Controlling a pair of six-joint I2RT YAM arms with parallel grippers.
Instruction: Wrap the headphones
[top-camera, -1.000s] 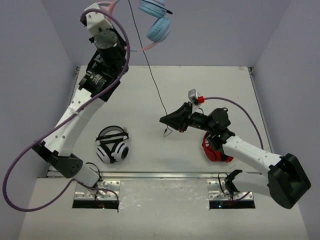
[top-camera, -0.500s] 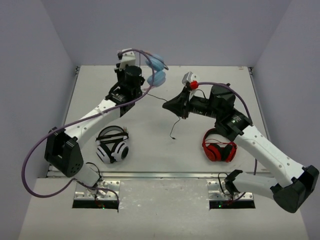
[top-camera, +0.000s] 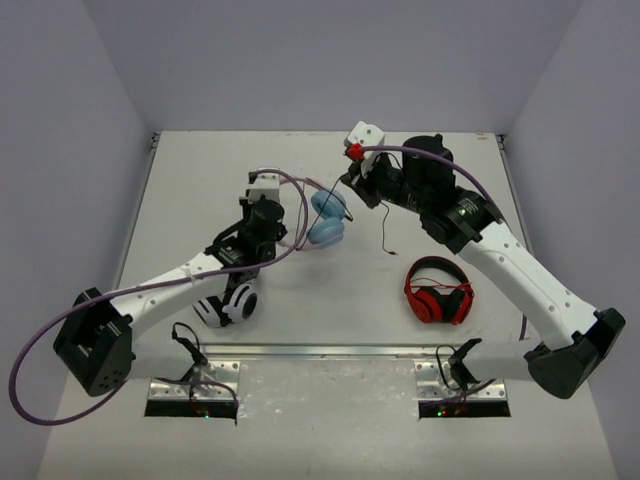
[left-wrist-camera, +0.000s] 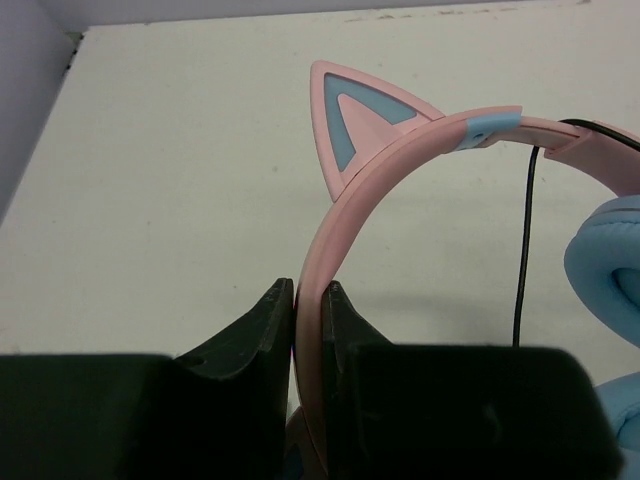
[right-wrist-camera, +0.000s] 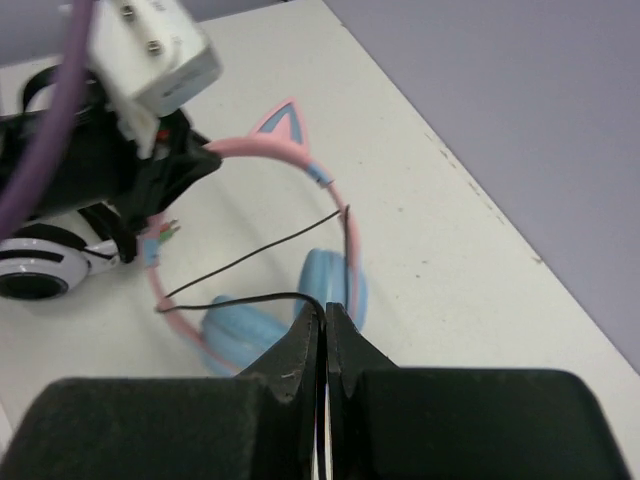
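The headphones (top-camera: 328, 218) have light blue earcups and a pink headband with cat ears. They are near the table's middle, toward the far side. My left gripper (top-camera: 285, 232) is shut on the pink headband (left-wrist-camera: 330, 230), just below a cat ear (left-wrist-camera: 350, 115). My right gripper (top-camera: 348, 183) is shut on the thin black cable (right-wrist-camera: 240, 300), well above the earcups (right-wrist-camera: 330, 280). The loose end of the cable (top-camera: 385, 225) hangs down to the table right of the earcups. In the left wrist view a blue earcup (left-wrist-camera: 605, 250) sits at the right edge.
Black-and-white striped headphones (top-camera: 228, 300) lie under the left arm near the front edge. Red-and-black headphones (top-camera: 438, 295) lie at the front right under the right arm. Grey walls enclose the table on three sides.
My left arm has brought the headphones down from high above to the table's middle. My right gripper has moved toward the far side and up above the earcups, still on the cable.
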